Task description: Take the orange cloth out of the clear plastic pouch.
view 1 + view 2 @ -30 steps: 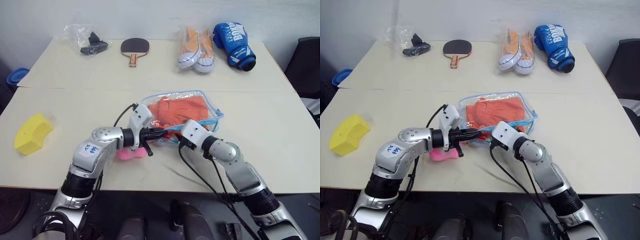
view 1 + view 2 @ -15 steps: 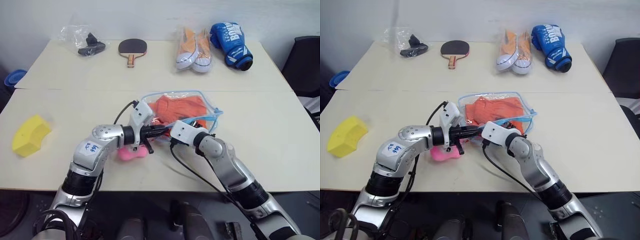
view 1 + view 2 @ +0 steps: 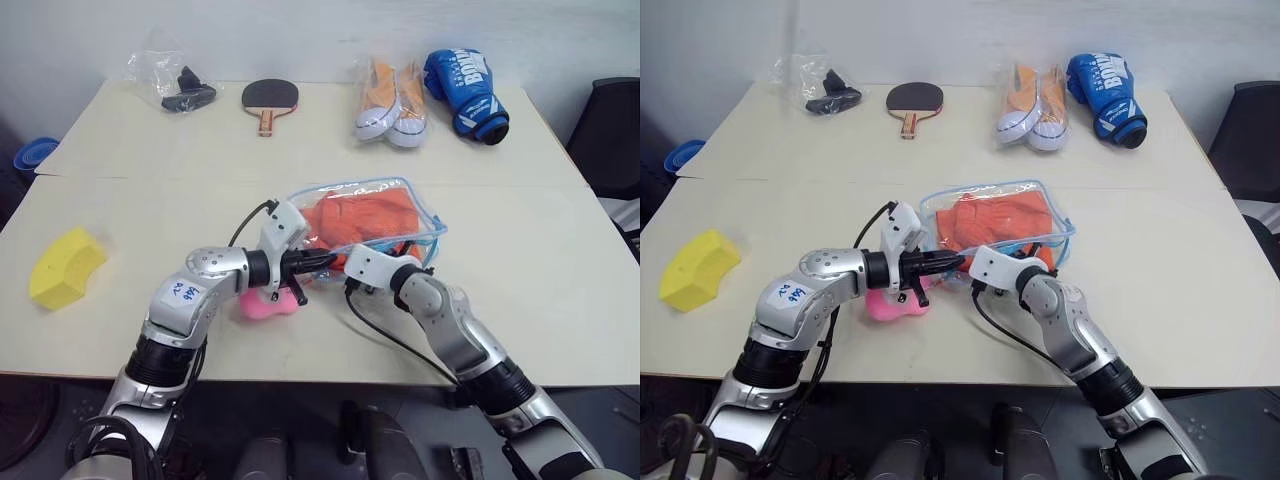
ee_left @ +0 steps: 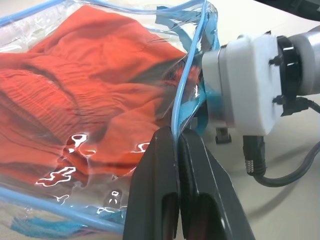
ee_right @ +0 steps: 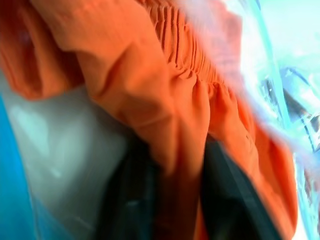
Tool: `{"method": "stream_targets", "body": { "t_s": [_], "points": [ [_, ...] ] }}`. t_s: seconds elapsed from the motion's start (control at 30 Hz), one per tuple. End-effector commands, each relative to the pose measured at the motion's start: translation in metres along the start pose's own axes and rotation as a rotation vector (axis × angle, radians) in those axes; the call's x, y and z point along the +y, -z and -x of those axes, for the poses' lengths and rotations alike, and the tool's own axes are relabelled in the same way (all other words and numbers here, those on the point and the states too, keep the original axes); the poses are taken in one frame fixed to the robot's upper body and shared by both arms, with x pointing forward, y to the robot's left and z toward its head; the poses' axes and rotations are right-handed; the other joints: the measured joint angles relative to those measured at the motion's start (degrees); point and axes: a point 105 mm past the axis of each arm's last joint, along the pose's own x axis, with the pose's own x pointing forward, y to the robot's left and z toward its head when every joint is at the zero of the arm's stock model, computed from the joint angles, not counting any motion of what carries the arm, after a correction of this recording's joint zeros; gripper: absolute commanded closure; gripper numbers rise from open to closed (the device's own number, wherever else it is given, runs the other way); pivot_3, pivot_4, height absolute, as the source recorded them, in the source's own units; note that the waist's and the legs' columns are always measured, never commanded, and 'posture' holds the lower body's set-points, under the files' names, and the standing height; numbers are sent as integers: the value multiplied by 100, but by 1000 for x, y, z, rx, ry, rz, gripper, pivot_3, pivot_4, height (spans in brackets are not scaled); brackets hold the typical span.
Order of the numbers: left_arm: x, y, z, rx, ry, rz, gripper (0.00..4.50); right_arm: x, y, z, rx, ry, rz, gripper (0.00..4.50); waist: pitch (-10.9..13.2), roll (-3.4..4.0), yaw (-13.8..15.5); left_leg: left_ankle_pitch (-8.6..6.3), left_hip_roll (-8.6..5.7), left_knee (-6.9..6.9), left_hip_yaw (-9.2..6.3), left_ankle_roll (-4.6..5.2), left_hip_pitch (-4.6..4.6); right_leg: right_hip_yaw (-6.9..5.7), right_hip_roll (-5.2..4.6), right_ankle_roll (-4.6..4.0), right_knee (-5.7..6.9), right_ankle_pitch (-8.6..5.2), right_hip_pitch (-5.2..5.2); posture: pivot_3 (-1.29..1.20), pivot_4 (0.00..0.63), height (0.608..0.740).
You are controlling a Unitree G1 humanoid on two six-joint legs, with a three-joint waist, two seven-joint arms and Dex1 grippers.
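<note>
The clear plastic pouch point(image 3: 428, 222) with blue edging lies mid-table, and the orange cloth point(image 3: 365, 218) sits folded inside it. My left gripper point(image 4: 176, 145) is shut on the pouch's blue-edged rim at its near left corner, holding the mouth up. My right gripper point(image 5: 177, 190) reaches into that mouth and is shut on a fold of the orange cloth, a dark finger point(image 5: 131, 200) on each side. Its white wrist block point(image 3: 365, 265) sits right beside my left fingertips. A pink plush heart point(image 3: 268, 303) lies under my left hand.
A yellow foam piece point(image 3: 65, 265) lies at the near left. Along the far table edge lie a clear bag with black items point(image 3: 178, 85), a paddle point(image 3: 268, 97), wrapped orange-and-white shoes point(image 3: 392, 100) and a blue boxing glove point(image 3: 467, 90). A black chair point(image 3: 610, 130) stands at the right.
My right gripper has pushed deeper into the pouch mouth, rolled, and closed on the orange cloth. My left gripper has kept its hold on the rim in the same place.
</note>
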Motion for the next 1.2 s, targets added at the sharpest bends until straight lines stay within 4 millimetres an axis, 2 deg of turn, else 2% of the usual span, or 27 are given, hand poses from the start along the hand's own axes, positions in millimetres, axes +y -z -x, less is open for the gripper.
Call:
{"method": "stream_targets", "body": {
  "t_s": [0.03, 0.13, 0.27, 0.47, 0.6, 0.7, 0.77, 0.83, 1.03, 1.1, 1.2],
  "points": [
    [2, -13, -1, -38, -9, -42, 4500, 14, 23, 3, 72, -56, -9, 4493, 0, 0, -11, 0, 0, 0, 0, 0, 0, 0, 0, 0, 0, 0, 0, 0, 150, 740],
    [6, -11, -4, -24, -31, -61, 4500, 15, 18, 8, 41, -69, 31, 4493, 0, 0, -5, 0, 1, 0, -1, 0, 0, -1, 1, 0, 0, 0, -1, 0, 150, 740],
    [21, -6, -10, -4, -107, -73, 4500, 15, 2, 22, -65, -107, 140, 4493, 0, 0, 6, 0, 0, 0, -2, 0, 0, -2, 1, 1, -6, 0, -2, 0, 150, 740],
    [56, -10, -21, -33, -271, -27, 4500, 42, 1, 55, -186, -314, 382, 4493, -1, -2, 37, -2, -2, -3, 0, 2, -2, -5, 3, 3, -18, 1, -3, 0, 150, 740],
    [60, -17, -28, -55, -287, -39, 4500, 50, 3, 60, -204, -369, 368, 4493, -2, -5, 25, -2, 1, -9, 6, 2, -3, -5, 4, 3, -18, 1, -1, 0, 150, 740],
    [51, -24, -35, -77, -227, -53, 4500, 48, 4, 56, -194, -367, 352, 4493, -2, -5, 16, 0, 3, -15, 10, -1, -2, -6, 4, 2, -15, 1, -1, 0, 150, 740],
    [47, -23, -38, -59, -210, -104, 4500, 45, 3, 54, -201, -355, 358, 4493, -2, -5, 0, 0, 3, -15, 10, -1, -1, -6, 3, 2, -14, 1, -1, 0, 150, 740],
    [54, -16, -37, -12, -250, -184, 4500, 42, -2, 58, -234, -352, 356, 4493, -2, -5, -6, 1, 3, -15, 10, -2, 1, -6, 3, 2, -15, 1, -1, 0, 150, 740],
    [87, 9, -25, 137, -386, -476, 4500, 37, -26, 91, -436, -364, 353, 4493, -2, -5, -10, 1, 3, -17, 10, -4, 10, -10, 4, 1, -16, 0, -3, 0, 150, 740],
    [95, 14, -22, 169, -410, -539, 4500, 39, -27, 102, -493, -399, 392, 4493, -2, -5, -9, 1, 3, -21, 13, -4, 12, -10, 4, 1, -19, 0, -3, 0, 150, 740],
    [104, 18, -21, 185, -435, -545, 4500, 41, -22, 116, -532, -463, 410, 4493, -1, -6, -1, 1, 2, -22, 16, -3, 13, -9, 3, 1, -33, 1, -2, 0, 150, 740]
  ]
}}
